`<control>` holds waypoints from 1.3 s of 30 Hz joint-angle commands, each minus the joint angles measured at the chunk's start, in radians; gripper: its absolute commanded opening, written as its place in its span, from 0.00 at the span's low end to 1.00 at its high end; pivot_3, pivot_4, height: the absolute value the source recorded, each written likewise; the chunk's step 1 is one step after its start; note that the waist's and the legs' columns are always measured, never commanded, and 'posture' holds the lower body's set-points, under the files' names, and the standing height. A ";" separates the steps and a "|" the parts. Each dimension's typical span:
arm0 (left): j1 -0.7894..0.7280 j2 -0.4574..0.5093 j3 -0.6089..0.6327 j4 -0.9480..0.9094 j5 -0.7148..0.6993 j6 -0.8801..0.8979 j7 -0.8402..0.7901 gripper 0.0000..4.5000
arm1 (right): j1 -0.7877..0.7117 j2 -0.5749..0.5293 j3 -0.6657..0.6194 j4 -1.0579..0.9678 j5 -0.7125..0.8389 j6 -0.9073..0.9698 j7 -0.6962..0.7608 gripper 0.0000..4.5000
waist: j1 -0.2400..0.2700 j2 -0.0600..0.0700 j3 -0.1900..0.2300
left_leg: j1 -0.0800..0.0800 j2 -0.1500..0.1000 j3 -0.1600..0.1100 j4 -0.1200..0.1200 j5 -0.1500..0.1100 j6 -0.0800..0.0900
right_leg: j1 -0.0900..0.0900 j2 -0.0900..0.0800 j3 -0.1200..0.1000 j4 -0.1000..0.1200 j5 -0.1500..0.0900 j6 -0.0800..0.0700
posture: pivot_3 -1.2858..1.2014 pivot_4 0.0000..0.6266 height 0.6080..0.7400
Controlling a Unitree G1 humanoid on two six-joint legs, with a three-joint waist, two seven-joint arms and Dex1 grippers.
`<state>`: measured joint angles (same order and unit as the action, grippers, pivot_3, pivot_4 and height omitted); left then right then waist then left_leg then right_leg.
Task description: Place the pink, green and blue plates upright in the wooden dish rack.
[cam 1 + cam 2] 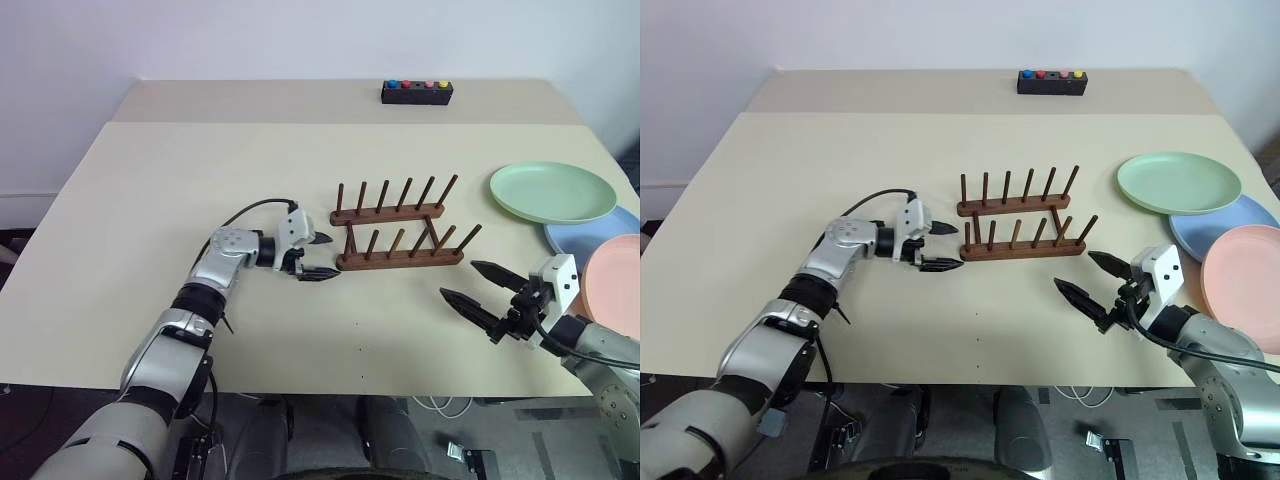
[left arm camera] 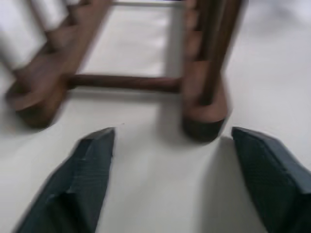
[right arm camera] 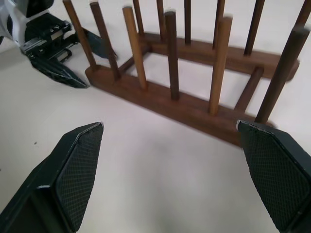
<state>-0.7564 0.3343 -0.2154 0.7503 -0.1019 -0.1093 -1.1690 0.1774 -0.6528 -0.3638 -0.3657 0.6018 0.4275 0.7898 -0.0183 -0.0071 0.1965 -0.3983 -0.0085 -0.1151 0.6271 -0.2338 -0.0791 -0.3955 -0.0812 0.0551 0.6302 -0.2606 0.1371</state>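
Plates, three in number, lie flat at the right edge of the beige table (image 1: 150,200): one pale green plate (image 1: 552,192) farthest back, one light blue plate (image 1: 590,236) partly under it, and one pink plate (image 1: 615,285) nearest the front, overlapping the blue one. None stands upright. One wooden dish rack (image 1: 398,240) sits near the table's middle, empty — two parallel dark rails, each carrying six upright pegs, joined by thin cross rods. Left gripper (image 1: 322,256) lies at the rack's left end, its two black fingers apart, one on either side of the tip of the nearer rail; in the left wrist view that rail end stands between the fingertips (image 2: 90,160) without clear contact. Right gripper (image 1: 480,286) hovers in front of the rack's right end and just beside the pink plate, its two fingers spread wide and holding nothing. One small black box (image 1: 417,93) with four coloured buttons — blue, red, pink, yellow — rests at the table's far edge, well apart from the rack.
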 commanded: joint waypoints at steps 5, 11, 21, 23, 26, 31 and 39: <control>0.283 0.116 0.054 -0.466 -0.088 0.221 0.009 0.54 | -0.042 -0.045 0.042 0.033 -0.088 0.007 -0.028 0.61 | -0.004 0.000 0.000 | 0.001 0.001 0.001 -0.001 0.000 0.000 | 0.000 0.000 0.001 0.000 0.000 0.000 | 0.52 0.24 0.96; 0.375 0.090 -0.012 -0.692 -0.083 0.358 0.083 0.00 | -0.048 -0.078 0.074 0.061 -0.129 0.018 -0.008 0.02 | 0.013 0.001 0.000 | 0.002 0.000 0.000 0.003 0.000 0.000 | 0.003 0.000 0.000 0.000 -0.002 -0.004 | 0.52 0.24 0.96; 0.333 -0.046 -0.085 -0.657 -0.009 0.371 0.266 0.00 | -0.153 -0.077 0.175 0.226 -0.313 -0.066 -0.065 0.02 | -0.001 0.000 0.000 | 0.003 0.000 0.000 0.001 0.000 0.000 | 0.002 0.000 0.000 0.000 0.000 -0.001 | 0.52 0.24 0.96; 0.313 -0.071 -0.088 -0.610 0.028 0.338 0.326 0.00 | -0.188 -0.066 0.204 0.255 -0.349 -0.083 -0.084 0.02 | 0.002 0.000 0.000 | 0.003 0.000 0.000 0.002 0.000 0.000 | 0.003 0.000 0.000 0.000 0.000 -0.001 | 0.52 0.24 0.96; 0.296 -0.093 -0.075 -0.574 0.036 0.315 0.357 0.00 | -0.241 -0.045 0.233 0.296 -0.380 -0.105 -0.105 0.02 | 0.003 0.000 0.000 | 0.004 0.000 0.000 0.003 0.000 0.000 | 0.004 0.000 0.000 0.000 0.000 -0.001 | 0.52 0.24 0.96; 0.282 -0.099 -0.054 -0.529 0.050 0.282 0.411 0.00 | -0.305 -0.014 0.263 0.374 -0.418 -0.158 -0.117 0.02 | 0.002 0.000 0.000 | 0.004 0.000 0.000 0.002 0.000 0.000 | 0.004 0.000 0.000 0.000 0.000 0.000 | 0.52 0.24 0.96; 0.268 -0.101 -0.032 -0.470 0.068 0.241 0.489 0.00 | -0.338 0.008 0.272 0.447 -0.444 -0.223 -0.115 0.02 | 0.001 0.000 -0.001 | 0.006 0.000 0.000 0.002 0.000 0.000 | 0.006 0.000 0.000 0.000 0.000 0.000 | 0.52 0.24 0.96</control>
<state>-0.4837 0.2286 -0.2707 0.2678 -0.0508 0.1409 -0.7053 -0.1563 -0.6483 -0.0960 0.0661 0.1693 0.2201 0.6760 -0.0172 -0.0067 0.1960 -0.3924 -0.0085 -0.1148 0.6294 -0.2337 -0.0792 -0.3894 -0.0811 0.0552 0.6307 -0.2603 0.1369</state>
